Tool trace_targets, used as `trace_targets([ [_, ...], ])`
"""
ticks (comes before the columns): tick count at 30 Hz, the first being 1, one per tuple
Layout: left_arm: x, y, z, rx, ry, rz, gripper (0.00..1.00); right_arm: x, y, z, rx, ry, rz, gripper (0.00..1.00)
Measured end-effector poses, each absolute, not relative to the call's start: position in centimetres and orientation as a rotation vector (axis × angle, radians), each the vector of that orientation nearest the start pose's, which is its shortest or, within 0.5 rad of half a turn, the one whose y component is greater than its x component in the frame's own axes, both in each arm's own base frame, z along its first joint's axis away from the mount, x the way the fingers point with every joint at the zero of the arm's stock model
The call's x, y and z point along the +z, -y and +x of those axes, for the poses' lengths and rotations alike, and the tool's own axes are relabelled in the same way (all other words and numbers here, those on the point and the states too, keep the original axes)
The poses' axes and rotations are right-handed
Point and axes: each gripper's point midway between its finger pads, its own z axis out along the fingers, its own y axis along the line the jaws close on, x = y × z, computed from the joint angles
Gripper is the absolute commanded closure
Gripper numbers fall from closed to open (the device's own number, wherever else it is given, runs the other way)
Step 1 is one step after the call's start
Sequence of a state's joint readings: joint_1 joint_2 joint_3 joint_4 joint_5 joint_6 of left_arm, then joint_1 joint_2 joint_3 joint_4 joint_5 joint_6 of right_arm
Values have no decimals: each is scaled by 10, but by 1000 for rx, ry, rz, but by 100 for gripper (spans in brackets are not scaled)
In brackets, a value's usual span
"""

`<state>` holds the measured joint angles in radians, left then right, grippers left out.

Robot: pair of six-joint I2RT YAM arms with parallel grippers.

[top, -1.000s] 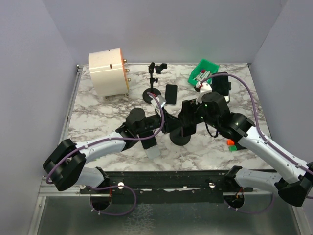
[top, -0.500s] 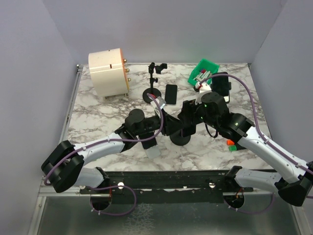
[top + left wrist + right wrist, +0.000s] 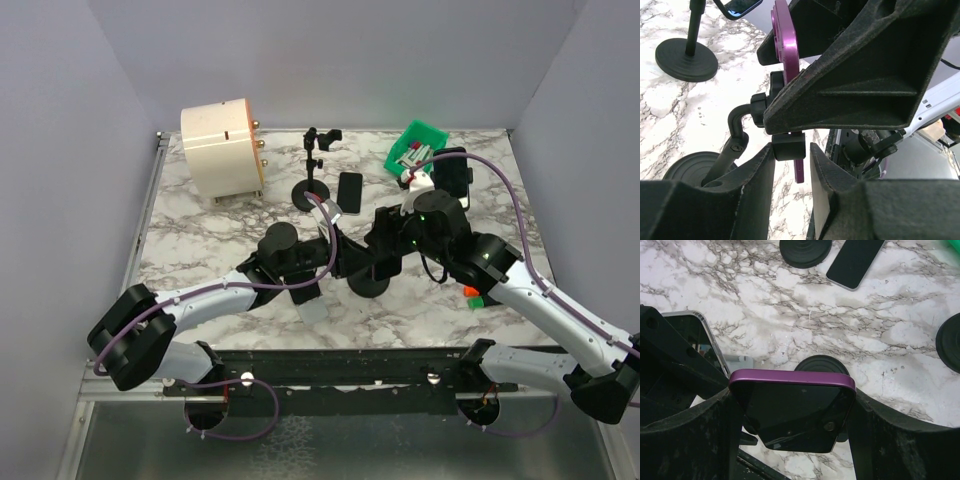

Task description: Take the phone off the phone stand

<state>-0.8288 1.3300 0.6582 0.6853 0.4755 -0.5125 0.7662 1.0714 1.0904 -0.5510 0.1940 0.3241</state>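
Phone [image 3: 792, 410]: purple-edged slab with a dark glossy face, standing on edge. It is at the middle of the bench, above the round foot of the phone stand. From the left wrist only its thin purple rim [image 3: 785, 45] shows.
Phone stand [image 3: 368, 283]: black, with a round foot and a bent arm [image 3: 737, 135] rising to a jointed clamp block.
Right gripper [image 3: 792, 400]: spread wide and closed on the phone, with one of its fingers [image 3: 690, 440] against each long side.
Left gripper [image 3: 792, 150]: narrowly parted, with its fingers [image 3: 755, 175] on either side of the stand's clamp block. Cannot tell whether they press it.
Bench [image 3: 200, 250]: white marble pattern with grey veins.
Room: plain pale lilac walls at the left, far and right edges.
Far-left corner: cream drum [image 3: 222, 148].
Far edge, middle: second stand [image 3: 312, 190], black. A black phone [image 3: 349, 192] lies flat just beside its foot.
Far-right corner: green bin [image 3: 418, 143].
Right edge: small orange and green blocks [image 3: 472, 295], partly hidden by the right arm.
Near edge: black rail [image 3: 340, 368] carrying both arm bases.
Open room: bare marble shows along the left edge, below the drum. The two arms meet over the bench centre, close together.
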Motion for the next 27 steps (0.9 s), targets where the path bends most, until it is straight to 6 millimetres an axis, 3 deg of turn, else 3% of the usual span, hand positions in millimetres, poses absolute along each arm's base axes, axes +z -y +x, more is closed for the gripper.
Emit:
trace_targets([
  [14, 230, 368, 202, -1399, -1619, 674, 60, 249, -215, 253, 455, -2093, -349, 63],
  [27, 230, 368, 202, -1406, -1626, 667, 64, 249, -215, 253, 457, -2091, -349, 63],
])
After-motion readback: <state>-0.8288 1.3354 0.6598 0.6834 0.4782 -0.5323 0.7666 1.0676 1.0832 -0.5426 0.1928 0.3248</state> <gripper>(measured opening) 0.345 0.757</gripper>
